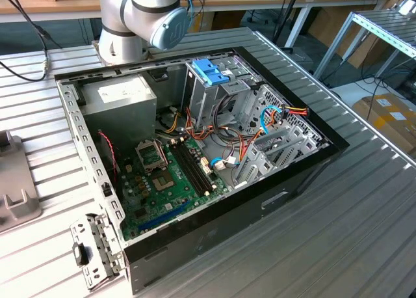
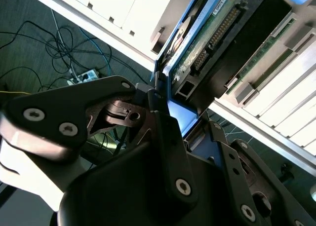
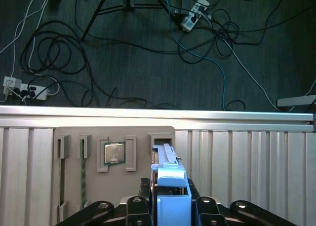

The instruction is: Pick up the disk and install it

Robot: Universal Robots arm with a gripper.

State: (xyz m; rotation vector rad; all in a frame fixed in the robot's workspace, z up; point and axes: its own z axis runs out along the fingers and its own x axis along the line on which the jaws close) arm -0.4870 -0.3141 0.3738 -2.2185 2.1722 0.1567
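In both wrist views my gripper (image 3: 170, 199) (image 2: 183, 115) is shut on the disk. The disk (image 3: 169, 174) stands on edge between the black fingers (image 3: 146, 194), its light blue carrier rail facing the first wrist view. It sits over a slot of a grey holder plate (image 3: 69, 137) on the ribbed table. The second wrist view shows the disk (image 2: 207, 48) from its circuit-board side, with green board, black connector and blue rail edge. I cannot tell whether it is still seated in the slot or lifted off it.
The open computer case (image 1: 305, 174) lies on the table, with a metal drive cage topped by a blue bracket (image 1: 211, 70), a grey power-supply box (image 1: 120, 96) and the motherboard (image 1: 166, 174). A processor chip (image 3: 114, 153) rests in the holder plate. Cables litter the floor (image 3: 148, 63) beyond the table edge.
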